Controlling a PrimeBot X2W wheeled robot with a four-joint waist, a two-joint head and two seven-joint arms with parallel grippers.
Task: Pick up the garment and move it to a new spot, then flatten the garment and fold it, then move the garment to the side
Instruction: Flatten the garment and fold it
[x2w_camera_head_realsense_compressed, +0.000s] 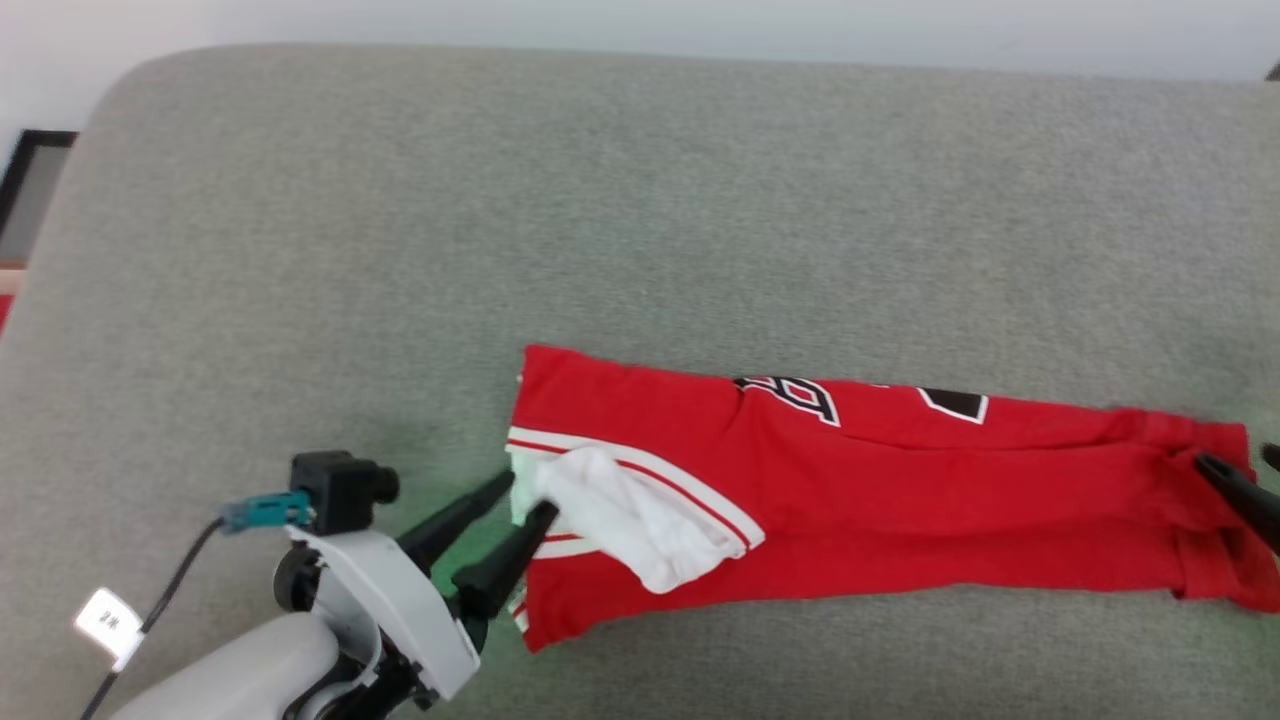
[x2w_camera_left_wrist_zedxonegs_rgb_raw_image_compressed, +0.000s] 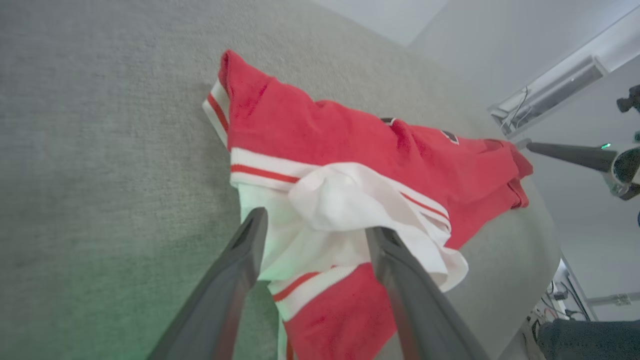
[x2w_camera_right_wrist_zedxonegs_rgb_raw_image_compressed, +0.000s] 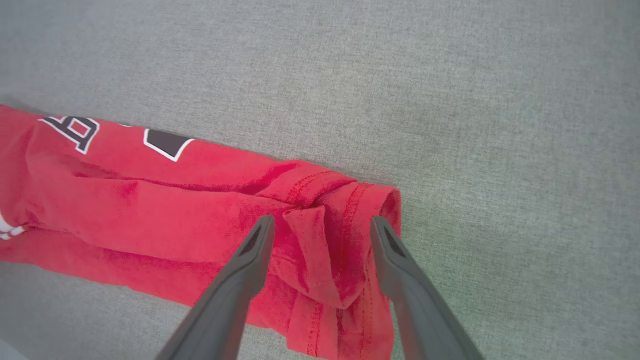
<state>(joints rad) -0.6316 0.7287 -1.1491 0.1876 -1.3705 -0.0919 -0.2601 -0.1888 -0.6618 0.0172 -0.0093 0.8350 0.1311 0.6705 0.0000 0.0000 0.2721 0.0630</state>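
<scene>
Currently, the garment lies folded into a long band across the grey fabric surface, with its black numerals partly visible along the far edge. Left gripper: fingers spread apart, straddling the bunched white panel at the striped end, with no cloth clamped. Right gripper: fingers likewise spread apart, straddling the crumpled red hem at the opposite end. Both ends rest on the surface.

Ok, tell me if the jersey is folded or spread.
Folded: the jersey lies as a narrow band, its numerals cut off at the far crease.
</scene>
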